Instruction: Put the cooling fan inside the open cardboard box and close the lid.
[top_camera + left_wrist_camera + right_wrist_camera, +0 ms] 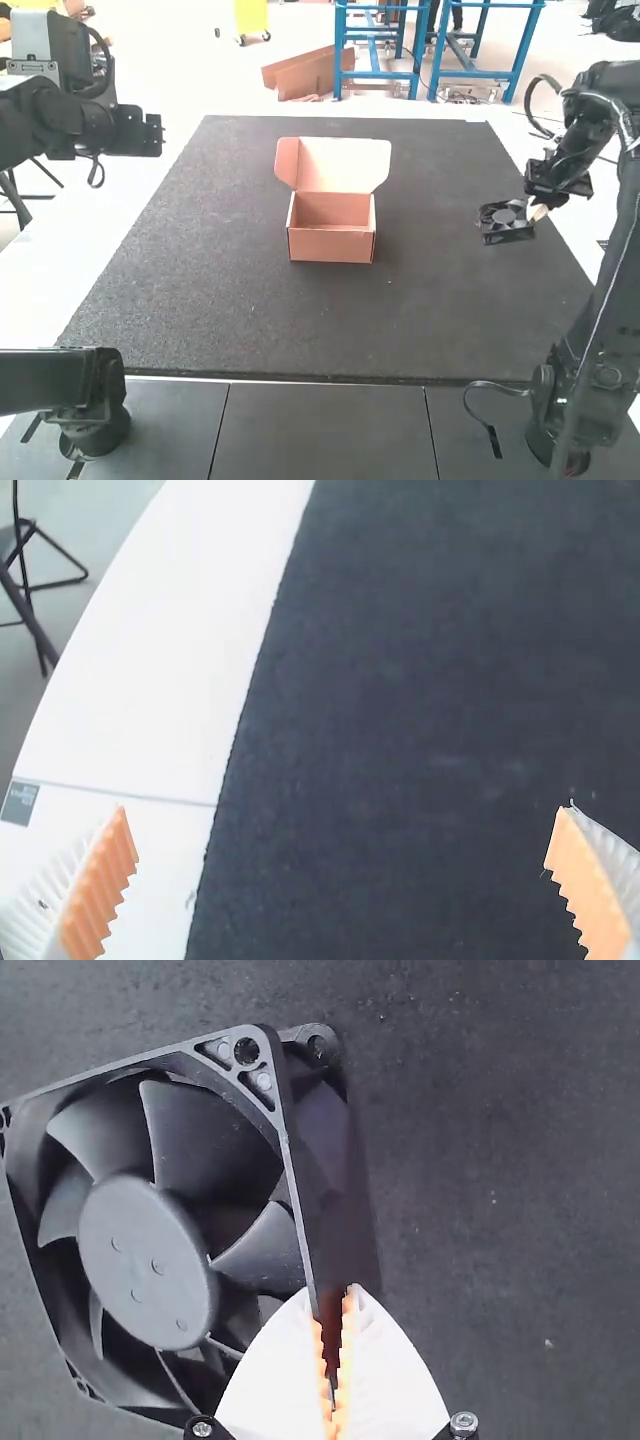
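Right tool [332, 1312] pinching cooling fan [150, 1250] by its frame edge. Fan at right side of black mat [200, 290], well apart from open cardboard box [331, 225]. Left tool [340, 870] spread wide above mat's left edge.

A white counter [60, 270] carries a dark, coarse rectangular mat [200, 290]; an open brown cardboard box [331, 240], lid upright, sits mid-mat.

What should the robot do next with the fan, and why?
Probably carry the fan leftward to above the box: the right end effector pinches its frame, and the box stands open, well apart from the fan.
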